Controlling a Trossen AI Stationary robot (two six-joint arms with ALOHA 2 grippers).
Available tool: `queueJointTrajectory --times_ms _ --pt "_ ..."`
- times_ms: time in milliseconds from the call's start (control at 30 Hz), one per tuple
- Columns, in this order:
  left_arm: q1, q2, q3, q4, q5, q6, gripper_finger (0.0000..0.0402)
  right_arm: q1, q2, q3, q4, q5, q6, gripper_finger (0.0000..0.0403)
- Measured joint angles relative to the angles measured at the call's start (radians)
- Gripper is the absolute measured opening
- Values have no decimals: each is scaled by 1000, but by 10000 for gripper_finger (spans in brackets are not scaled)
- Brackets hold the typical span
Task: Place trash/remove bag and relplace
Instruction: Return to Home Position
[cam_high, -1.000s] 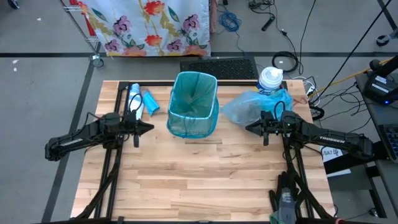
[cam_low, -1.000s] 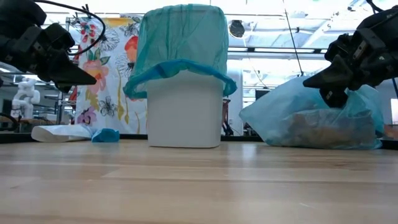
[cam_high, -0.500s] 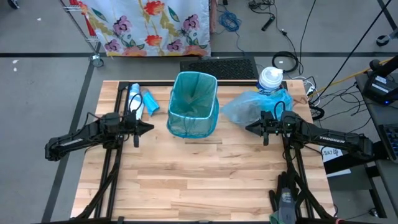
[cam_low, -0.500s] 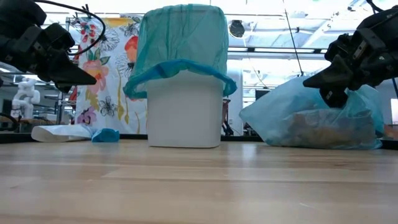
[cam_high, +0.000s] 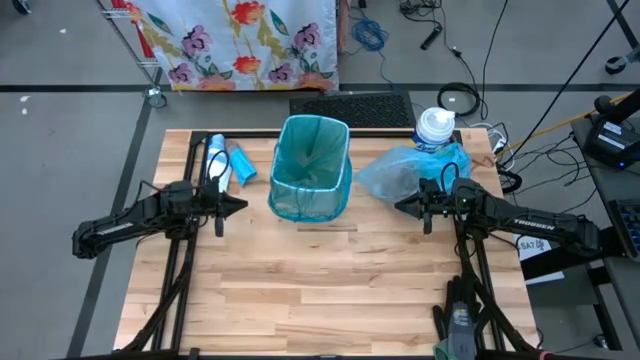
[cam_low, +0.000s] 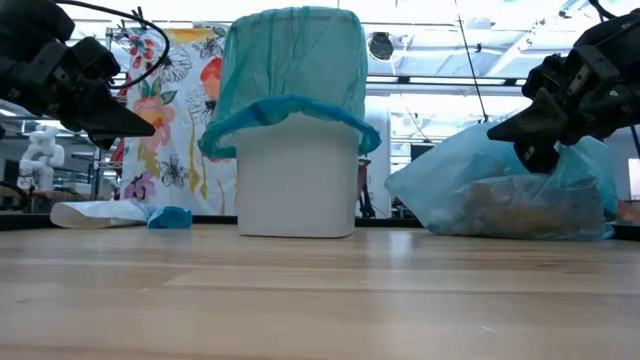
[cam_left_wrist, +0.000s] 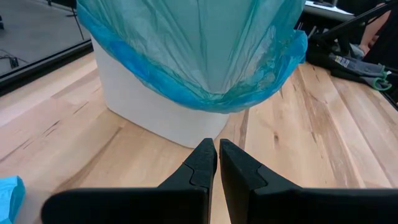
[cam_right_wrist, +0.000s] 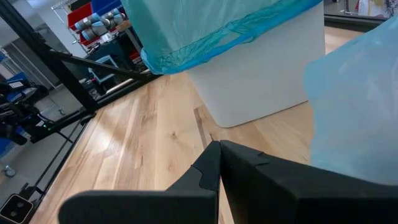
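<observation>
White bin (cam_low: 295, 180) with teal-green liner (cam_high: 312, 150) at upper centre of the frame, filled pale blue bag (cam_high: 400, 172) lay just right of it, left gripper (cam_high: 240, 204) and right gripper (cam_high: 400, 207) flanked the bin, both fingers pressed together, empty.

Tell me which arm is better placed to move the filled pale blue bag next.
Right, probably. The right gripper hovers shut just beside the filled pale blue bag; the left gripper, also shut, sits beyond the lined bin, which stands in its way.

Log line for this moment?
bin: teal liner in | blue bag: full, right of bin | left hand: shut, empty, left of bin | right hand: shut, empty, by blue bag
</observation>
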Motion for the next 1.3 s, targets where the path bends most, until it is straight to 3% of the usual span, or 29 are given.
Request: queueJointTrajectory --times_ms 633,933,1300 --pt "0 0 0 0 0 0 27 6 0 0 0 1 0 2" --pt "0 0 0 0 0 0 27 212 -47 0 1 -1 0 2" --pt "0 0 0 0 0 0 27 237 -47 0 0 -1 0 2"
